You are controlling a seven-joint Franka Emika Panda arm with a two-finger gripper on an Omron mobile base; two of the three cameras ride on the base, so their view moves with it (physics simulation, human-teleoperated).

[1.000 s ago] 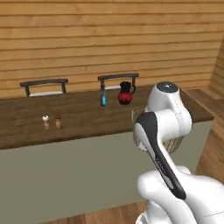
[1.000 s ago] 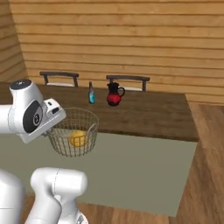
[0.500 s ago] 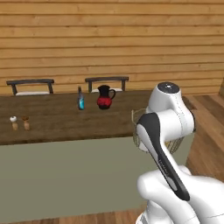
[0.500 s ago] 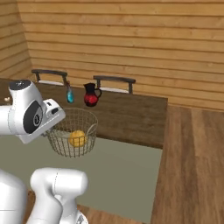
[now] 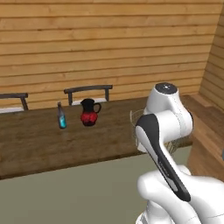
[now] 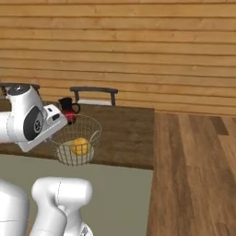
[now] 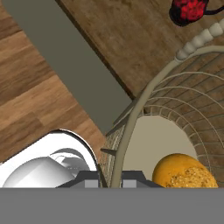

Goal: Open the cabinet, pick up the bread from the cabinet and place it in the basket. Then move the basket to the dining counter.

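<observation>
Basket with bread held up at the edge of the dining counter.

The gripper (image 7: 111,183) is clamped on the rim of the basket (image 6: 76,139), its two dark tips pinching the pale wire at the bottom of the hand view. The bread (image 6: 80,146), a yellow-orange lump, lies in the bottom of the basket; in the hand view it sits just beside the pinched rim. In the right base view the basket hangs off the arm's hand, over the near edge of the dining counter (image 6: 131,133), where the dark wood top meets the grey-green front panel. In the left base view part of the wire shows behind the arm. On the counter stand a red-and-black jug (image 5: 89,112) and, to its left, a small blue bottle (image 5: 61,116). Two dark chair backs (image 5: 88,91) rise behind the counter against the plank wall.
</observation>
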